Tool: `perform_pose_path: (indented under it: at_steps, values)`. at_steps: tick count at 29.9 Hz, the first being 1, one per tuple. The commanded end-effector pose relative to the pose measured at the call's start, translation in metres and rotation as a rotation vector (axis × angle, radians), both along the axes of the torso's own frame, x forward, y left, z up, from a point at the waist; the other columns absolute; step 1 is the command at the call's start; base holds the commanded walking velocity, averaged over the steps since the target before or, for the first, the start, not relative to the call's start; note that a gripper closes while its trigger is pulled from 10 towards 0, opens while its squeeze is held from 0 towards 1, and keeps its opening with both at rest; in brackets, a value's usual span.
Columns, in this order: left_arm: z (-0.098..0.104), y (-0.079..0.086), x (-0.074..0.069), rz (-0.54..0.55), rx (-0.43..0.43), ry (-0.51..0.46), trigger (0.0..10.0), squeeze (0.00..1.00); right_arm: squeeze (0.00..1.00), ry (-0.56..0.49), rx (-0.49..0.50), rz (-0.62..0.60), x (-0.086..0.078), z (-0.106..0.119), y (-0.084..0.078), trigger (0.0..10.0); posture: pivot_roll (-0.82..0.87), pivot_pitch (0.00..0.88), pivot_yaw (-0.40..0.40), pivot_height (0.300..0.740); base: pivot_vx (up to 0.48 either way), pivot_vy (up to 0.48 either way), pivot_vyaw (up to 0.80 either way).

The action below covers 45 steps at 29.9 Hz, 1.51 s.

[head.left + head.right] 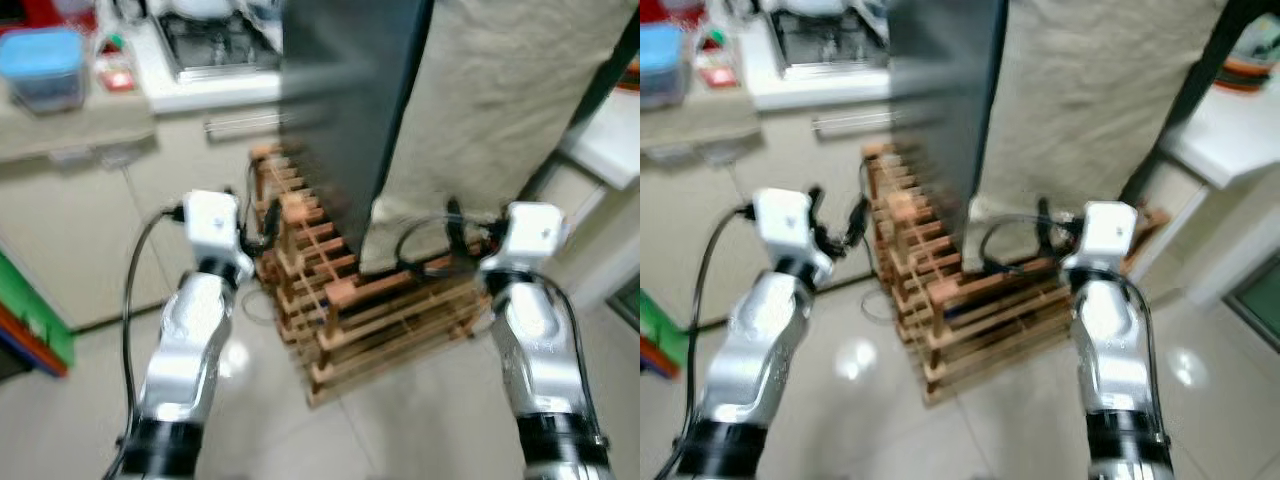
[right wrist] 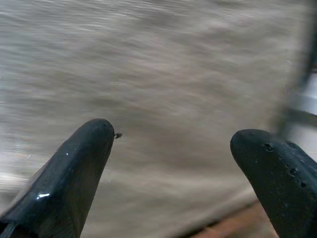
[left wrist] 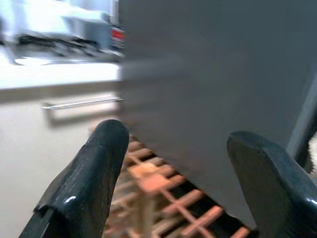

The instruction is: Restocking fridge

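Observation:
The dark grey fridge [image 1: 345, 100] stands straight ahead, with a beige cloth [image 1: 500, 100] hanging over its right part. Both silver arms are raised toward it, and the whole picture is blurred. My left gripper [image 3: 179, 136] is open and empty, facing the fridge's grey side above a wooden rack [image 3: 163, 198]. My right gripper [image 2: 176, 133] is open too, with nothing between its fingers, pointing at the cloth [image 2: 163, 64]. In the eye views the left arm [image 1: 195, 320] is left of the rack and the right arm [image 1: 535, 330] is at its right end.
A slatted wooden rack [image 1: 350, 300] sits on the tiled floor against the fridge's foot, between my arms. A counter [image 1: 200, 90] with a blue container [image 1: 40, 65] and cabinets [image 1: 100, 220] run along the left. A white table [image 1: 610, 145] stands at the right.

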<state>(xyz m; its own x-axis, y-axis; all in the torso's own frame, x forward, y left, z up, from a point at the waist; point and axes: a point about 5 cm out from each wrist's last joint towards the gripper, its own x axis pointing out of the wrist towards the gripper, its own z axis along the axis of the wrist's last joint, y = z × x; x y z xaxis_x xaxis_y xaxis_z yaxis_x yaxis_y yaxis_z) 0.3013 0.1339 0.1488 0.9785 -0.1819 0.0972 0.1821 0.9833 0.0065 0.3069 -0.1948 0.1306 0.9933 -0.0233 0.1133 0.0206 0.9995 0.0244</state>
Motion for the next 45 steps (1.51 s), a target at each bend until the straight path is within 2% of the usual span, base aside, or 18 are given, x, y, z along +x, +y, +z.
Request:
perform_pose_path:
  at_steps: [1, 8, 11, 12, 13, 18, 24, 26, 32, 37, 43, 45]
  values:
    - [-0.004, 0.007, 0.002, 0.027, 0.018, 0.019, 10.0, 0.00, 0.16, -0.016, 0.008, 0.015, 0.001, 0.003, 0.007, 10.0, -0.01, 0.000, -0.052, 0.740, 0.000, 0.000, -0.76]
    - [-0.008, 0.007, 0.005, -0.012, 0.027, 0.039, 10.0, 0.00, 0.16, -0.025, 0.015, -0.013, -0.005, 0.002, 0.006, 10.0, -0.01, 0.000, -0.051, 0.740, 0.000, 0.000, -0.75]
    - [-0.001, 0.006, -0.004, -0.066, 0.011, 0.005, 10.0, 0.00, 0.16, -0.043, -0.009, -0.039, -0.013, 0.003, 0.001, 10.0, -0.02, 0.000, -0.047, 0.740, 0.000, 0.000, -0.75]
    - [0.007, 0.002, -0.011, -0.106, 0.035, -0.031, 10.0, 0.00, 0.17, -0.050, -0.017, -0.057, -0.018, 0.004, -0.003, 10.0, -0.02, 0.000, -0.047, 0.740, 0.000, 0.000, -0.75]
    - [0.010, 0.001, -0.012, -0.109, 0.050, -0.042, 10.0, 0.00, 0.17, -0.049, -0.016, -0.062, -0.019, 0.003, -0.005, 10.0, -0.02, 0.000, -0.047, 0.740, 0.000, 0.000, -0.75]
    - [0.012, 0.001, -0.004, -0.053, 0.085, -0.051, 10.0, 0.00, 0.17, -0.048, -0.015, -0.064, -0.018, 0.002, -0.002, 10.0, -0.02, 0.000, -0.042, 0.740, 0.000, 0.000, -0.75]
    - [0.018, 0.008, -0.001, -0.012, 0.035, -0.066, 10.0, 0.00, 0.16, -0.049, -0.034, -0.033, -0.017, 0.003, 0.003, 10.0, -0.02, 0.000, -0.036, 0.740, 0.000, 0.000, -0.50]
    - [0.024, 0.013, -0.001, 0.004, 0.000, -0.075, 10.0, 0.00, 0.15, -0.052, -0.035, -0.029, -0.016, 0.005, 0.003, 10.0, -0.03, 0.000, -0.027, 0.740, 0.000, 0.412, 0.00]
    - [0.036, 0.015, 0.000, 0.017, -0.014, -0.117, 10.0, 0.00, 0.15, -0.077, -0.049, -0.021, -0.009, 0.013, 0.003, 10.0, -0.03, 0.000, -0.024, 0.740, 0.000, 0.480, 0.00]
    - [0.039, 0.011, -0.002, -0.007, -0.029, -0.126, 10.0, 0.00, 0.15, -0.077, -0.055, -0.019, -0.008, 0.014, 0.003, 10.0, -0.03, 0.000, -0.026, 0.740, 0.000, 0.480, 0.00]
    - [0.038, -0.004, 0.003, -0.048, 0.026, -0.101, 10.0, 0.00, 0.16, -0.069, -0.038, -0.038, -0.011, 0.011, 0.003, 10.0, -0.03, 0.000, -0.035, 0.740, 0.000, 0.080, -0.76]
    - [0.038, -0.010, 0.006, -0.060, 0.042, -0.087, 10.0, 0.00, 0.16, -0.092, -0.043, -0.071, -0.016, 0.015, 0.000, 10.0, -0.04, 0.000, -0.024, 0.740, 0.000, 0.000, -0.76]
